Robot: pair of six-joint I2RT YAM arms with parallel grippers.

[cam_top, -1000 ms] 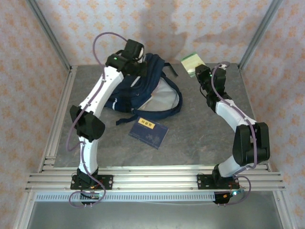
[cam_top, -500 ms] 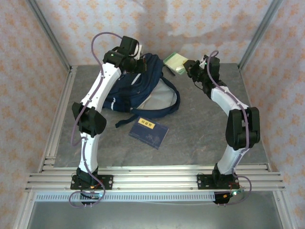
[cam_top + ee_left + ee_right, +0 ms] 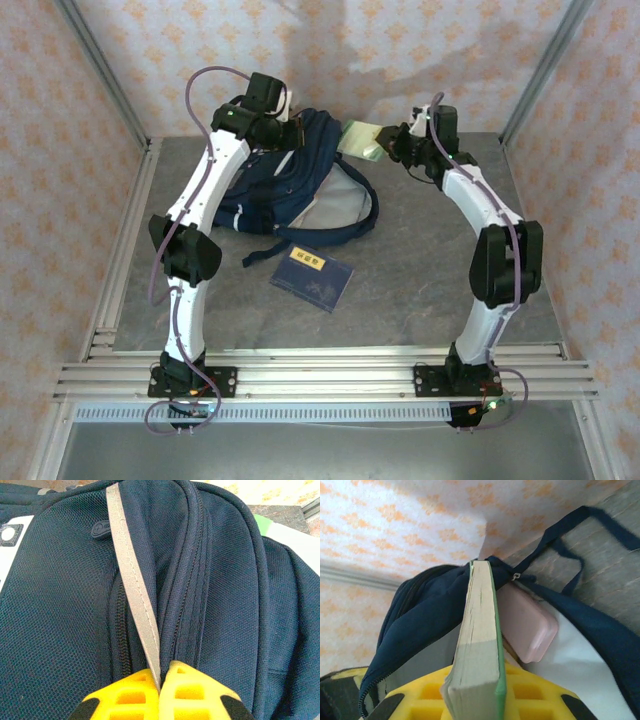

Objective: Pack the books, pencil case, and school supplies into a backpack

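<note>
Left gripper: clenched on the grey strip of the backpack. The strip runs straight ahead of the fingertips.
Right gripper: grasping the green-covered book edge-on. The book juts out ahead of the fingers.
Backpack mouth: directly ahead of the right gripper, its navy rim at the book's far end.
Pencil case: just beside the book, ahead of the fingers, apparently lying in the open mouth.
Other book: on the table, well behind both grippers and not yet packed.
Risk, rim: the book's leading corner may snag the fabric edge and twist in the grip.
Risk, strip: it is thin, so if it slips from the left pinch the mouth could sag shut.
Risk, crowding: the book may press against the pencil case and jam.
</note>
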